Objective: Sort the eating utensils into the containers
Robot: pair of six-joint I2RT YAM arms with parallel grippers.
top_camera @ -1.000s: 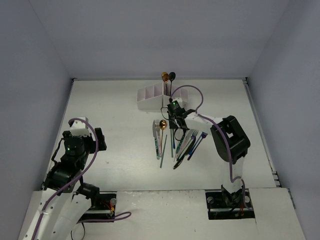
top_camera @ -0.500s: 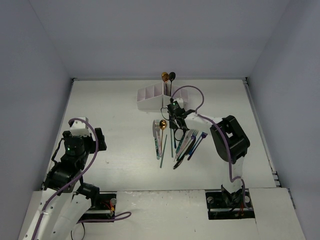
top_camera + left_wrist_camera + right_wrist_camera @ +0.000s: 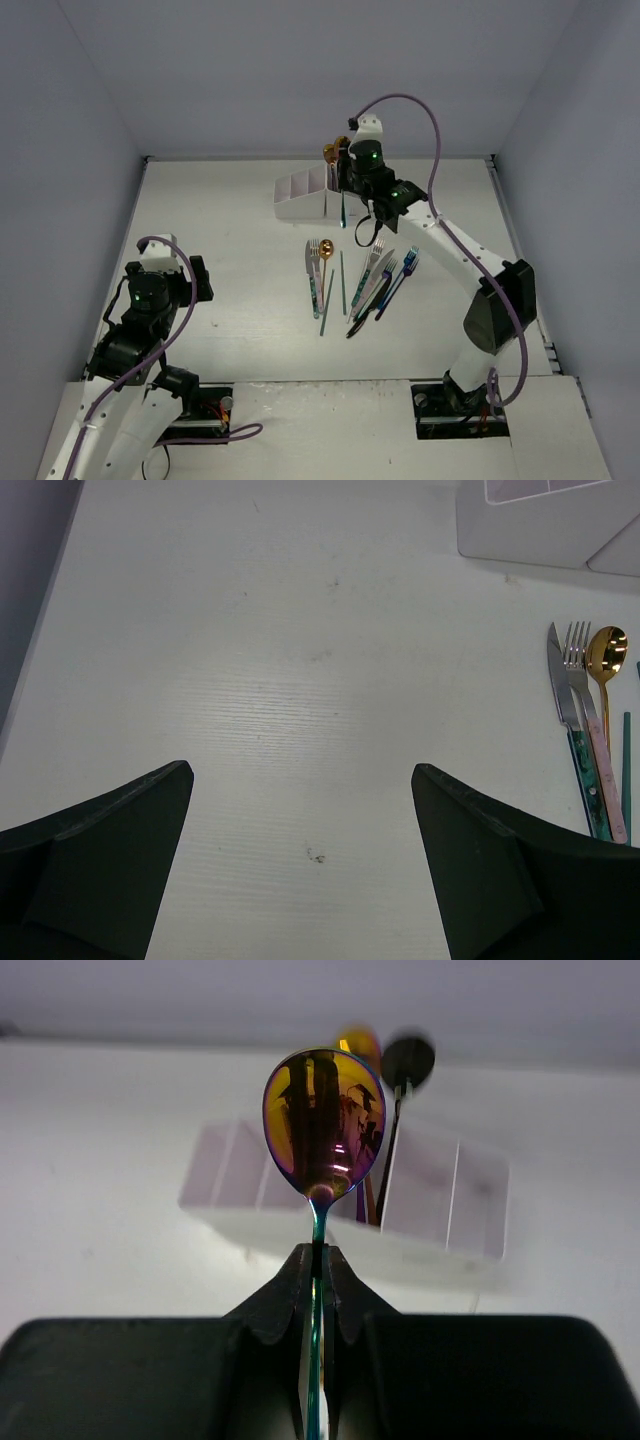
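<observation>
While the left gripper (image 3: pixel 300 773) is idling spread, the right gripper (image 3: pixel 318 1260) is pinching a spoon (image 3: pixel 323 1125) near the box (image 3: pixel 440 1230); lowering it into a compartment probably follows.

I saw white links and black joints on the left arm (image 3: pixel 140 310) and the right arm (image 3: pixel 445 240). A purple cable (image 3: pixel 405 97) looped along each, green lights (image 3: pixel 372 156) glowed near the wrists, and the fingers (image 3: pixel 100 860) were matte black wedges.
</observation>
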